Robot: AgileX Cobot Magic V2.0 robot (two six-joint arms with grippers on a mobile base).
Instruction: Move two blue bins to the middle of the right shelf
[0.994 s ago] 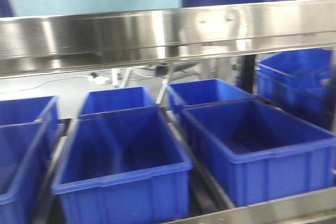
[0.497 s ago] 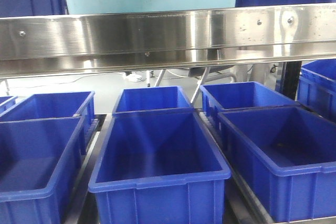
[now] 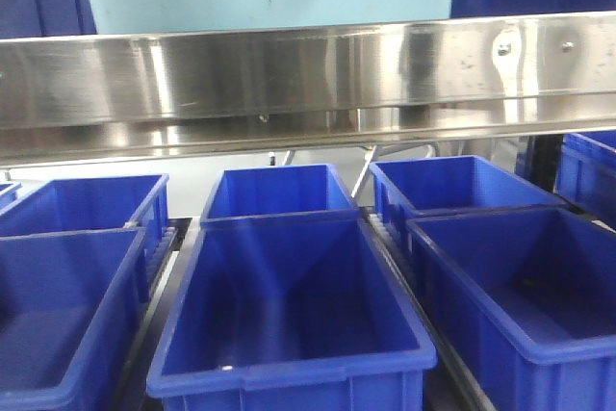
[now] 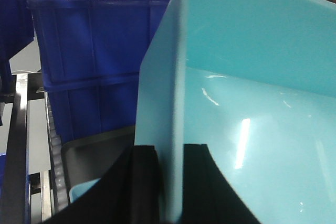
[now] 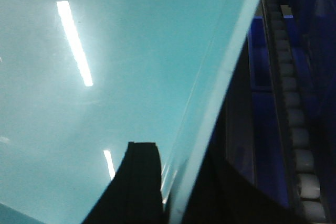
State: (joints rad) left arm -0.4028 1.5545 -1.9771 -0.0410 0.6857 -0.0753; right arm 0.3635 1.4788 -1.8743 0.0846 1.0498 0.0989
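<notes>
A: Item one?
B: Turquoise bin point(image 5: 105, 51), its wall filling left and centre, reflecting bright light strips.
A: Item two?
B: Right gripper point(image 5: 173, 174), gripping that wall: one black finger point(image 5: 140, 182) sitting inside, the other outside.
A: Right side?
B: Roller track point(image 5: 294, 129) running farther away, dark blue bins point(image 5: 260, 51) lying beside it.

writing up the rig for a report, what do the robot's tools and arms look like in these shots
Only the wrist views show them. The left tool has two matte black fingers, flat-sided with squared tips. The right tool looks the same black. No cables, markings or arm links show in any view; the pale blue bin partly covers both.
</notes>
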